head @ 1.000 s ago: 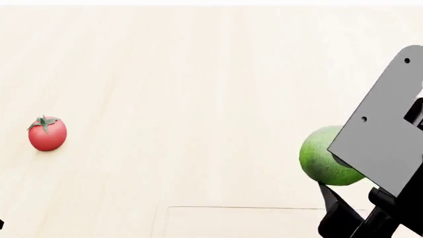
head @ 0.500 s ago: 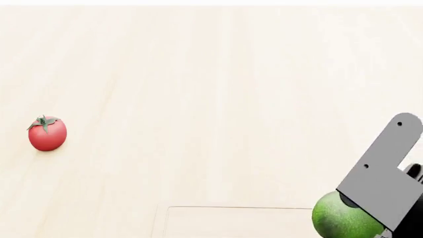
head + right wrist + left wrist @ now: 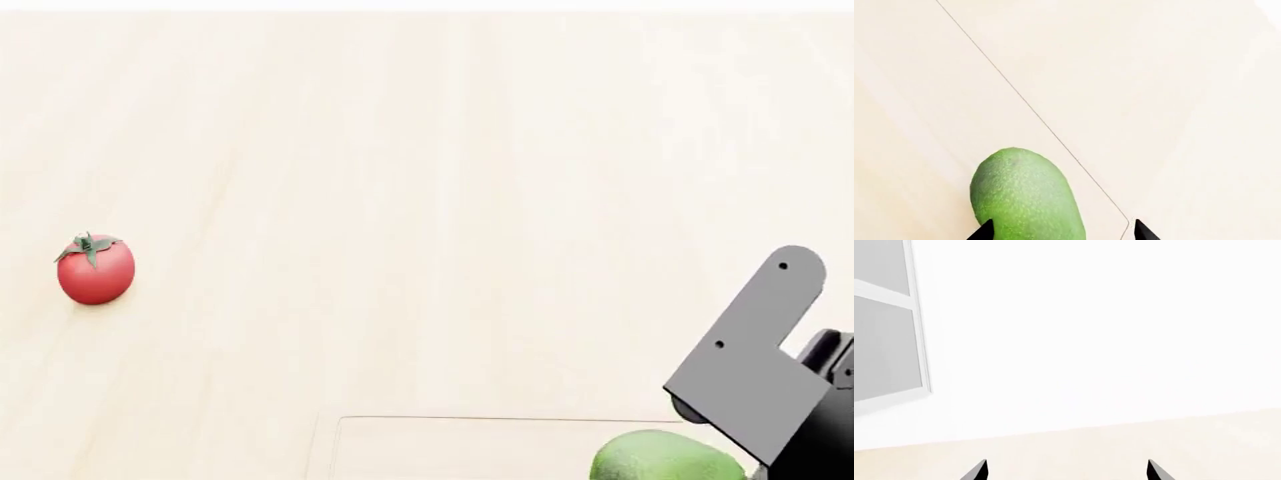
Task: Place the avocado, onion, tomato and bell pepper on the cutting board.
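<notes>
- While my right claw [image 3: 1061, 231] hangs low over the board [image 3: 1134, 90], I can only see its two dark fingertips [image 3: 982, 231], and the avocado [image 3: 1026, 195] sits between them. Whether they're actually squeezing it or just spread around it, I can't tell from these views.
- From the wrist cam, the avocado lies just beside the board's edge line, near a corner.
- From my head cam it's down at the bottom right, just peeking out under the grey bracket [image 3: 754, 355] of my right arm, over the far right part of the board.
- My left claw [image 3: 1064, 471] is spread, tips well apart, nothing between them, pointing at a white wall [image 3: 1107, 330] and a grey window frame [image 3: 917, 335].
- Tomato [image 3: 95, 268] is way off at the left of the table [image 3: 427, 150], upright with its green calyx on top, well apart from the board.
</notes>
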Motion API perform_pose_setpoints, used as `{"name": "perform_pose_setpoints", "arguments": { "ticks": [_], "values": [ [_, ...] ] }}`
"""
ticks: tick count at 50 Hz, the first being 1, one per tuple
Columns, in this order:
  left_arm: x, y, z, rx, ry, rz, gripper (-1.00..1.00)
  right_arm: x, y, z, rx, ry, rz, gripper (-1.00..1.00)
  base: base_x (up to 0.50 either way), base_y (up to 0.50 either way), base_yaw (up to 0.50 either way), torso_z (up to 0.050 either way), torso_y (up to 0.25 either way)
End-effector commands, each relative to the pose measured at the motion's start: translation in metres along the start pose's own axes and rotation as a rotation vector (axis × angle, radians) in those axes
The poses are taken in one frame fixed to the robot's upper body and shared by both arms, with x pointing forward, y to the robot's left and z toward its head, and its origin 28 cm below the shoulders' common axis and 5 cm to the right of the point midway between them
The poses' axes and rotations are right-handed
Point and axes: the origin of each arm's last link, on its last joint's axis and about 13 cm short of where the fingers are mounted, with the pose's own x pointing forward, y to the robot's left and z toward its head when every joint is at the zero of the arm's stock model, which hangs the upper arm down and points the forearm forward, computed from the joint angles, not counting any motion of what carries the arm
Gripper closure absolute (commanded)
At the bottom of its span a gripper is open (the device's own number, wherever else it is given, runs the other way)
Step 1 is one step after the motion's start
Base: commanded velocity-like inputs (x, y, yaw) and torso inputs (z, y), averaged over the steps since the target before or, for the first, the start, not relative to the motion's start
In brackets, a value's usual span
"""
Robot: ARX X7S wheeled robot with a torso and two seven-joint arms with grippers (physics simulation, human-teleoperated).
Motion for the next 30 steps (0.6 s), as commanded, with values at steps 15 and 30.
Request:
{"name": "perform_pose_setpoints", "arguments": {
  "ticks": [15,30],
  "values": [
    [0.02,0.002,0.002,-0.017,-0.006,-0.056,-1.0,-0.116,-0.012,0.101,0.046,-0.729,-0.247,-1.0,0.0,0.0,0.0,0.0,0.0],
    [0.066,0.011,-0.031,-0.034,0.374,-0.115,-1.0,-0.077,0.046,0.083,0.385,-0.788,-0.517,-1.0,0.0,0.0,0.0,0.0,0.0]
  ]
}}
